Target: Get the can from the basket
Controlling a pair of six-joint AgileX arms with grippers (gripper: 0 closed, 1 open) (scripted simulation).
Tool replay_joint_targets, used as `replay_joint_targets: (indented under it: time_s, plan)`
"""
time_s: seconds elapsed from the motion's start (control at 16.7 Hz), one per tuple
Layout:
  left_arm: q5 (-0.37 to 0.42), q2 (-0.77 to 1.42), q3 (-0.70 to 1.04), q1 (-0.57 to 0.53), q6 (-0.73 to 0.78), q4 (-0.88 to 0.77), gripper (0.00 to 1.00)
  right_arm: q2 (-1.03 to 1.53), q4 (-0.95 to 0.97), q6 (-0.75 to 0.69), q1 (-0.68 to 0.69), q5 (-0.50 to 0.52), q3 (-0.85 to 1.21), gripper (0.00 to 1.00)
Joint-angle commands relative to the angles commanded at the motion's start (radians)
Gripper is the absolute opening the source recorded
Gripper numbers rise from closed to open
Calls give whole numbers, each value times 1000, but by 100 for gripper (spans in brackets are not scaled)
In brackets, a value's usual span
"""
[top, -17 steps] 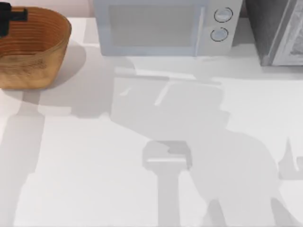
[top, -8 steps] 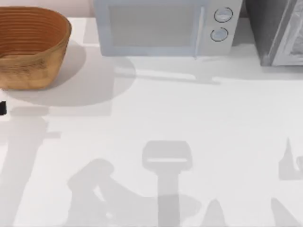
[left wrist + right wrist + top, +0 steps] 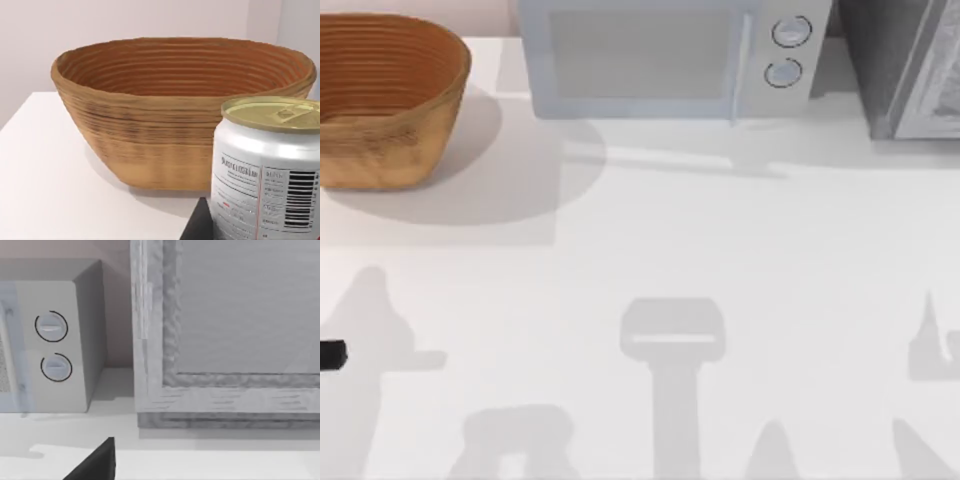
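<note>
Left wrist view shows the can (image 3: 267, 170) gripped in my left fingers (image 3: 200, 222), outside the basket (image 3: 165, 115) over the counter (image 3: 620, 260). I should lower it upright before releasing; I cannot tell the right fingers' state.

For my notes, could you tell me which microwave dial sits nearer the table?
The lower dial on the microwave; the upper dial sits directly above it.

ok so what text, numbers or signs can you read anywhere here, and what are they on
can, held in front of the left claw: a block of small print, too blurred to read.
can: a barcode with digits beside it, too small to read.
can: a small red mark, not legible.
microwave: two round dials, no readable marks.
basket: no text.
</note>
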Motion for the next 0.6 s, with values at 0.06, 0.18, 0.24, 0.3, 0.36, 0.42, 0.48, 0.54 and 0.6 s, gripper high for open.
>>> replay_joint_targets:
  time_s: [0.06, 0.18, 0.24, 0.3, 0.36, 0.42, 0.48, 0.54, 0.6]
  plan:
    - [12, -48, -41, 2, -3, 32, 0, 0, 0, 0, 0, 0, 0, 100]
    - [29, -110, -92, 5, -8, 76, 0, 0, 0, 0, 0, 0, 0, 100]
    - [34, -124, -104, 6, -9, 86, 0, 0, 0, 0, 0, 0, 0, 100]
    - [36, -129, -108, 6, -9, 90, 0, 0, 0, 0, 0, 0, 0, 100]
    - [36, -129, -108, 6, -9, 90, 0, 0, 0, 0, 0, 0, 0, 100]
    - [36, -129, -108, 6, -9, 90, 0, 0, 0, 0, 0, 0, 0, 100]
    - [36, -129, -108, 6, -9, 90, 0, 0, 0, 0, 0, 0, 0, 100]
    - [34, -125, -107, 6, -7, 88, 0, 0, 0, 0, 0, 0, 0, 100]
    - [34, -125, -107, 6, -7, 88, 0, 0, 0, 0, 0, 0, 0, 100]
